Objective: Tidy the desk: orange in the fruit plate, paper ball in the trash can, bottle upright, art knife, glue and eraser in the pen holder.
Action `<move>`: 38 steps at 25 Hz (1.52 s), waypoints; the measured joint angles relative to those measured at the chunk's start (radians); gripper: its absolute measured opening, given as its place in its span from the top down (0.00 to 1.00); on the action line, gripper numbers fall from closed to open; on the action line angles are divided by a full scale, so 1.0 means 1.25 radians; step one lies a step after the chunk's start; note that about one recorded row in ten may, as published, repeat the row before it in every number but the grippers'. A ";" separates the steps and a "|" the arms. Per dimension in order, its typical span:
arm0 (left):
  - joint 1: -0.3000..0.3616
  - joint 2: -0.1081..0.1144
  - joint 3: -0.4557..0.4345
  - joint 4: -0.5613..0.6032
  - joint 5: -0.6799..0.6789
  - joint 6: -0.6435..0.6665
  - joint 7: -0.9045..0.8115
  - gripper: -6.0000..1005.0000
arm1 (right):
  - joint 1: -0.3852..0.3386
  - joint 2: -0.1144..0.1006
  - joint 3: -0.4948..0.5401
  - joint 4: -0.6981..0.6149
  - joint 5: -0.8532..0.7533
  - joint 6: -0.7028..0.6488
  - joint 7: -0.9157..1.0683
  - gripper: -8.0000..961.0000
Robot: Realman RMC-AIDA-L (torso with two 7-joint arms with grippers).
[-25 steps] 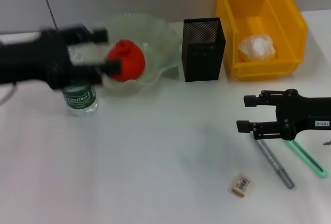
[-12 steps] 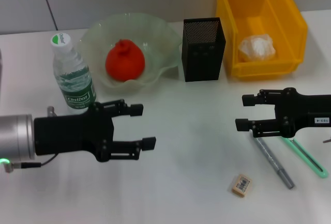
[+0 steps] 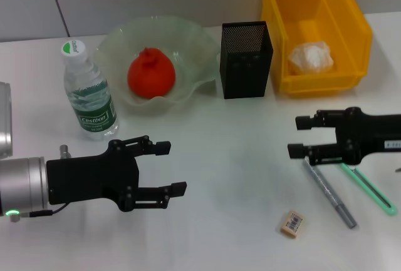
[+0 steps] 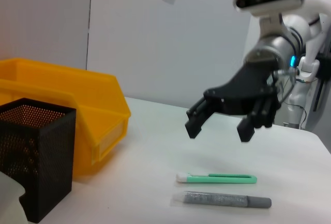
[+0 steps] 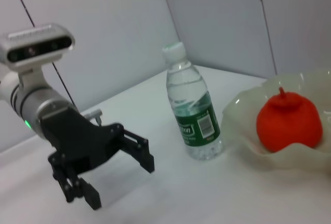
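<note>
Three of the jobs look finished: the orange [image 3: 150,74] sits in the fruit plate [image 3: 200,46], the paper ball [image 3: 310,57] lies in the trash can [image 3: 357,30], and the bottle [image 3: 89,92] stands upright just beside the plate. What is left, as far as I can judge, is filling the pen holder [image 3: 246,59], which stands between plate and trash can and shows nothing inside from the head view. The eraser [image 3: 292,223] lies on the desk [image 3: 225,158] near the front edge, and a grey stick [image 3: 330,193], probably the glue, and a green knife [image 3: 369,189] lie side by side. The right gripper [image 3: 299,137] hovers with its fingers apart well above their far ends, holding nothing. The left gripper [image 3: 170,168] hangs empty and spread in front of the bottle.
</note>
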 joint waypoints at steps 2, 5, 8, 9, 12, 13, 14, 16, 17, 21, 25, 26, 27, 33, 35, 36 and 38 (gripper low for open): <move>0.000 -0.001 0.000 0.000 0.000 0.000 0.002 0.17 | 0.007 0.006 -0.005 -0.056 -0.006 -0.017 0.072 0.20; -0.002 -0.002 0.000 -0.001 0.000 -0.005 0.002 0.17 | 0.022 0.015 -0.032 -0.178 -0.046 -0.023 0.240 0.20; -0.006 -0.003 0.000 -0.001 0.000 -0.018 0.003 0.17 | 0.071 0.010 -0.081 -0.300 -0.146 -0.038 0.459 0.20; -0.006 -0.003 0.000 -0.001 -0.001 -0.020 0.003 0.17 | 0.086 0.008 -0.092 -0.320 -0.182 -0.048 0.509 0.21; -0.007 -0.003 0.000 -0.002 -0.002 -0.021 0.002 0.17 | 0.122 0.002 -0.109 -0.341 -0.259 -0.063 0.598 0.22; -0.008 -0.003 0.000 -0.002 -0.004 -0.023 0.002 0.17 | 0.161 -0.004 -0.126 -0.343 -0.335 -0.072 0.667 0.22; -0.008 -0.003 0.000 -0.002 -0.004 -0.023 0.002 0.17 | 0.161 -0.004 -0.126 -0.343 -0.335 -0.072 0.667 0.22; -0.009 -0.003 0.000 -0.002 -0.005 -0.029 0.002 0.17 | 0.207 -0.007 -0.161 -0.340 -0.438 -0.080 0.736 0.23; -0.009 -0.003 0.000 -0.002 -0.005 -0.029 0.002 0.17 | 0.207 -0.007 -0.161 -0.340 -0.438 -0.080 0.736 0.24; -0.016 -0.003 0.000 -0.002 -0.005 -0.034 -0.002 0.17 | 0.257 -0.007 -0.224 -0.321 -0.556 -0.083 0.798 0.25; -0.019 -0.004 0.000 -0.002 -0.006 -0.041 -0.004 0.17 | 0.293 -0.008 -0.237 -0.267 -0.631 -0.084 0.817 0.26; -0.019 -0.004 0.000 -0.002 -0.006 -0.041 -0.004 0.17 | 0.293 -0.008 -0.237 -0.267 -0.631 -0.084 0.817 0.27; -0.019 -0.004 0.000 -0.002 -0.006 -0.042 -0.004 0.17 | 0.297 -0.007 -0.238 -0.258 -0.643 -0.083 0.817 0.27; -0.021 -0.004 0.000 -0.002 -0.007 -0.051 -0.005 0.17 | 0.294 -0.003 -0.280 -0.230 -0.670 -0.053 0.812 0.29; -0.022 -0.004 0.000 -0.003 -0.007 -0.055 -0.005 0.17 | 0.291 -0.003 -0.290 -0.225 -0.671 -0.043 0.812 0.30; -0.024 -0.004 0.000 -0.004 -0.007 -0.058 -0.005 0.17 | 0.288 -0.002 -0.307 -0.210 -0.671 -0.027 0.808 0.30; -0.026 -0.004 0.001 -0.007 -0.007 -0.061 -0.005 0.17 | 0.287 0.001 -0.314 -0.193 -0.671 -0.014 0.797 0.31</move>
